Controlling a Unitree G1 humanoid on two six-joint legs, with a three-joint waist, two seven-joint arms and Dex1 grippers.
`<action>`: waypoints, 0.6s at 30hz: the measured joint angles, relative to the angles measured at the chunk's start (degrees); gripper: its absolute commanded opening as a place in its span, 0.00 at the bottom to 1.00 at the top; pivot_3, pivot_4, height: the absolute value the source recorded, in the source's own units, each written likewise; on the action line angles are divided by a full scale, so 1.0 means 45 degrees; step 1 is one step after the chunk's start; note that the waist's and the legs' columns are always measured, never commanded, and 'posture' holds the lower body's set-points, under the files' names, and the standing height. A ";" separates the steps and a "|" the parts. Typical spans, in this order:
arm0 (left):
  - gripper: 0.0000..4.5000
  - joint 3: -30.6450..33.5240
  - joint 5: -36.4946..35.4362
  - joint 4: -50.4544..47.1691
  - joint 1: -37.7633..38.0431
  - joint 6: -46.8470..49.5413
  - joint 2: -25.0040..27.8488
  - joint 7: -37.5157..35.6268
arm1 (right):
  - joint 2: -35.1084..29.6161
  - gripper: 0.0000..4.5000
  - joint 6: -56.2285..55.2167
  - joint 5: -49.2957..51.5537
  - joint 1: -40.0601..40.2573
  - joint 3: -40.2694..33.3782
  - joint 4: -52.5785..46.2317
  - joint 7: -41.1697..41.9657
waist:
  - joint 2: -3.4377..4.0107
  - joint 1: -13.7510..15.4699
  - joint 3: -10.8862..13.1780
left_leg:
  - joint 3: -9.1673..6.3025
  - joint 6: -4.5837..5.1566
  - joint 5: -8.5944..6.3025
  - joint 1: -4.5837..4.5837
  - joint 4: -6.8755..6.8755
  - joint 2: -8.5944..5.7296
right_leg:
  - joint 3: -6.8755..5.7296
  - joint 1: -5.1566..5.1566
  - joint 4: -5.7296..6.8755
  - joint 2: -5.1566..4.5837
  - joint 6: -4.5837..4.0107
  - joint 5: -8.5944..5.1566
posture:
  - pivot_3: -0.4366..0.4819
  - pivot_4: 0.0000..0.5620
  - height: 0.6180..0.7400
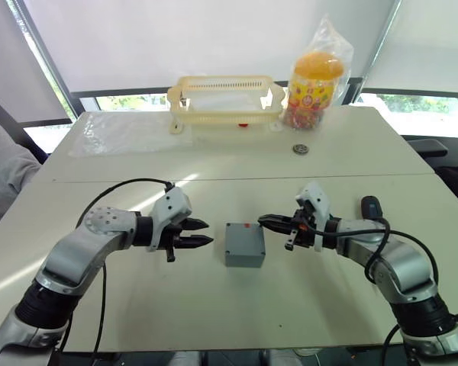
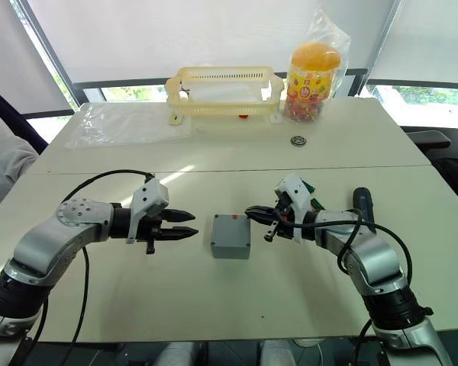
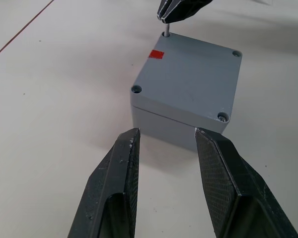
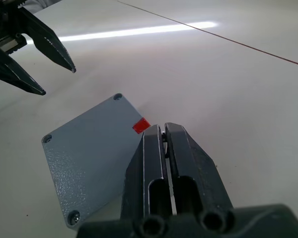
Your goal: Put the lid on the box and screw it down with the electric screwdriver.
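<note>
Lid seated on box, tabletop centre | right tool clenched on a small screw at the far corner hole, I judge seating it | left tool released at box's 9 o'clock | electric screwdriver idle at 3 o'clock

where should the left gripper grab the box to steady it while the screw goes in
Grip the box low on its side walls, below the lid seam, coming in level from the robot's left. The left gripper is open and already faces that flat wall, and this keeps clear of the corner where the right gripper holds a screw.
</note>
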 measured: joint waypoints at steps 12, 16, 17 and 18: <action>0.39 -0.0100 0.0019 0.0112 -0.0214 -0.0067 -0.0042 0.0001 | 0.0139 0.00 -0.0021 -0.0214 0.0008 0.0079 0.0086 0.0105 | 0.0000 -0.0004 0.0000 | -0.0001 0.0000 0.0000 0.0000 0.0000 0.0000 | -0.0001 0.0000 0.0000 0.0001 0.0000 0.0000 | 0.48 0.27 1.00; 0.39 -0.0177 0.0066 0.0112 -0.0242 -0.0144 -0.0043 0.0007 | 0.0264 0.13 -0.0017 -0.0243 -0.0062 0.0156 0.0154 0.0097 | 0.0000 -0.0006 0.0000 | -0.0001 0.0000 0.0000 0.0000 -0.0003 0.0000 | 0.0000 -0.0002 0.0000 0.0001 0.0000 0.0000 | 0.48 0.27 1.00; 0.39 -0.0216 0.0076 0.0112 -0.0242 -0.0150 -0.0045 0.0010 | 0.0263 0.19 -0.0018 -0.0258 -0.0077 0.0158 0.0164 0.0107 | 0.0000 -0.0007 0.0000 | -0.0001 0.0000 0.0000 0.0000 -0.0003 0.0000 | 0.0000 -0.0003 0.0000 0.0001 0.0000 0.0000 | 0.48 0.27 1.00; 0.39 -0.0253 0.0090 0.0112 -0.0242 -0.0153 -0.0045 0.0013 | 0.0264 0.29 -0.0018 -0.0269 -0.0080 0.0158 0.0166 0.0116 | 0.0000 -0.0006 0.0000 | -0.0001 0.0000 0.0000 0.0000 -0.0003 0.0000 | 0.0000 -0.0002 0.0000 0.0001 0.0000 0.0000 | 0.48 0.27 1.00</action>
